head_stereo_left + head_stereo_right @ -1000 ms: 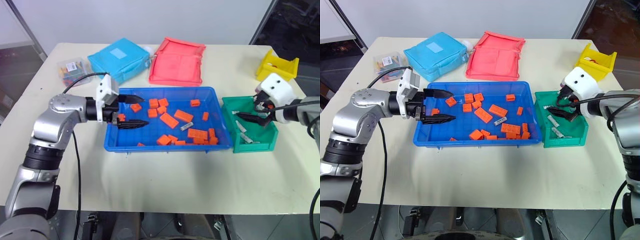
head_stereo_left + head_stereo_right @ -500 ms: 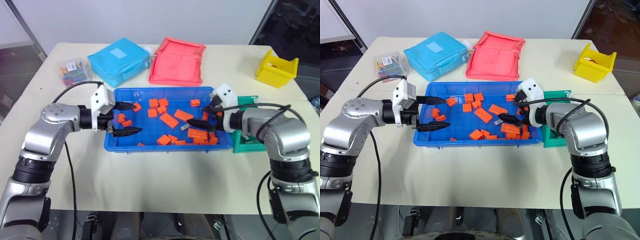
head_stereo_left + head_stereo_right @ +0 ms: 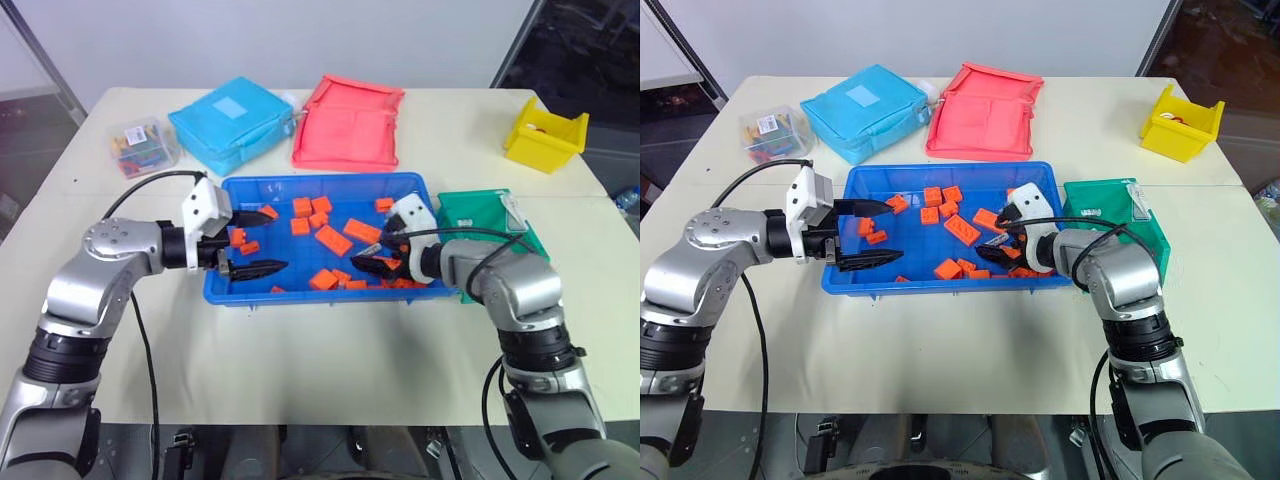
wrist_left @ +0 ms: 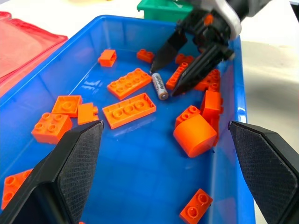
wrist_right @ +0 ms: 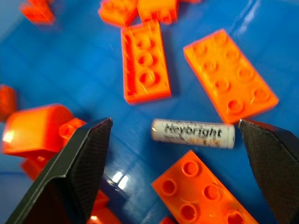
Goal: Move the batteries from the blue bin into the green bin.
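- The right gripper (image 4: 168,71) — jaws spread wide — straddles a battery (image 5: 192,134) lying flat on the blue bin (image 3: 320,186) floor among orange bricks (image 4: 128,110).
- The left gripper (image 3: 252,241), jaws released and empty, hovers over the bin's left end.
- Farther right on the table (image 3: 300,360), the green bin (image 3: 480,208) holds more batteries (image 3: 514,210).

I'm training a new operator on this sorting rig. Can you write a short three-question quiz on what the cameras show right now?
1. True or false: the right gripper has its jaws shut on the battery.
2. Which bin holds the orange blocks? A) green bin B) blue bin C) yellow bin
3. Fill in: the left gripper hangs open over the ____ end of the blue bin, by the robot's own sides.

Key
1. False: the jaws stand open, one on each side of the battery.
2. B
3. left
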Robot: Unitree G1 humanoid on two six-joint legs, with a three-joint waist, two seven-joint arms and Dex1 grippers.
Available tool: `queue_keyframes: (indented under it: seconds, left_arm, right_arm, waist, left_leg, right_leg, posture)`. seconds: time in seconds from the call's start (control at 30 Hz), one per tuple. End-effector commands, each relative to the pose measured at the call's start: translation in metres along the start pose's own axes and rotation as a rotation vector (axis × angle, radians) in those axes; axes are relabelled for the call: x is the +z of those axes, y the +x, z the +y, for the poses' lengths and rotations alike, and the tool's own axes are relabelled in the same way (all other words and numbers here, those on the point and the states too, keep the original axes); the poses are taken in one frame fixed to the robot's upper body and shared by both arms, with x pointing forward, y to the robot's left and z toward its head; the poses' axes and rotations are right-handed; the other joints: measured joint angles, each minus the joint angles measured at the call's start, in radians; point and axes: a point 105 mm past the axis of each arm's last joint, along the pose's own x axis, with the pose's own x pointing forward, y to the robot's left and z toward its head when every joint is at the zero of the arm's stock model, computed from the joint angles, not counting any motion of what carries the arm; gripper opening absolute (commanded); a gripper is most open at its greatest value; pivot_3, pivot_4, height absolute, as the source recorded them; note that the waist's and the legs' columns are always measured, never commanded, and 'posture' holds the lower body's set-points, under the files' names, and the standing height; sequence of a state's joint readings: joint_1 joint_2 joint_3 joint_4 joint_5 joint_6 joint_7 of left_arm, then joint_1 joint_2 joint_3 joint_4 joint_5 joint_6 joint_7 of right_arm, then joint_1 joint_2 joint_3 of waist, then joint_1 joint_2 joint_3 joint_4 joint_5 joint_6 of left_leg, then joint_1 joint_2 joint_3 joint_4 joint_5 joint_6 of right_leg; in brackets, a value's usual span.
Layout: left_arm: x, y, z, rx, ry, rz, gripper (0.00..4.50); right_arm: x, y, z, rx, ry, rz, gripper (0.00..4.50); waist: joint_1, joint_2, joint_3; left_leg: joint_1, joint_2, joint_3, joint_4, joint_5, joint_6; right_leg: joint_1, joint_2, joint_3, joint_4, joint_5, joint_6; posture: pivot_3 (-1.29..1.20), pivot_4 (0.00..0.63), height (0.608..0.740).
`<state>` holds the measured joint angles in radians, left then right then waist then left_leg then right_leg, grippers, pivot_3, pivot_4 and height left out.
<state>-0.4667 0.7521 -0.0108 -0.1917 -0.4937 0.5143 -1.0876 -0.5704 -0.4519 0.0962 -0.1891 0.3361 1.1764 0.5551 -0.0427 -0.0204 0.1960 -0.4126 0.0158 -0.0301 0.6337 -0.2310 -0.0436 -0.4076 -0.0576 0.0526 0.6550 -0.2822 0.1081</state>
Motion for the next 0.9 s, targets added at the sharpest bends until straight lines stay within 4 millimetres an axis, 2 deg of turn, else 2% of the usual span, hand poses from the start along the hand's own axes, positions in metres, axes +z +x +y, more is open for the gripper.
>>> queue_keyframes:
  seconds: [0.03,0.63,0.73,0.83,0.9]
  left_arm:
    - [0.014,-0.005,-0.001,0.016,0.039,-0.045,4.5]
    - [0.015,-0.004,-0.001,0.046,0.036,-0.063,4.5]
    - [0.015,-0.004,0.0,0.046,0.037,-0.062,4.5]
    - [0.016,-0.005,0.0,0.047,0.039,-0.061,4.5]
    - [0.016,-0.005,0.0,0.047,0.04,-0.06,4.5]
  right_arm:
    - [0.005,0.0,-0.003,-0.018,-0.047,-0.023,4.43]
    - [-0.005,0.007,-0.008,-0.041,-0.063,0.007,4.43]
    - [-0.004,0.008,-0.008,-0.04,-0.063,-0.001,3.62]
    - [-0.003,0.008,-0.008,-0.041,-0.062,-0.004,2.22]
    - [-0.003,0.008,-0.007,-0.038,-0.063,-0.004,2.23]
  waist:
    - [0.0,0.0,0.0]
    - [0.0,0.0,0.0]
    - [0.0,0.0,0.0]
    - [0.0,0.0,0.0]
    - [0.0,0.0,0.0]
  left_leg:
    - [0.0,0.0,0.0,0.0,0.0,0.0]
    - [0.001,0.0,0.0,0.0,0.0,0.0]
    - [0.001,0.0,0.0,0.0,0.0,0.0]
    - [0.001,0.0,0.0,0.0,0.0,0.0]
    - [0.001,0.0,0.0,0.0,0.0,0.0]
  right_leg:
    - [0.0,0.0,0.0,0.0,0.0,0.0]
    - [0.001,0.0,0.0,0.0,0.0,0.0]
    - [0.001,0.0,0.0,0.0,0.0,0.0]
    - [0.001,0.0,0.0,0.0,0.0,0.0]
    - [0.001,0.0,0.0,0.0,0.0,0.0]
  posture:
    - [0.0,0.15,0.74]
    - [0.0,0.15,0.74]
    - [0.0,0.15,0.74]
    - [0.0,0.15,0.74]
    - [0.0,0.15,0.74]
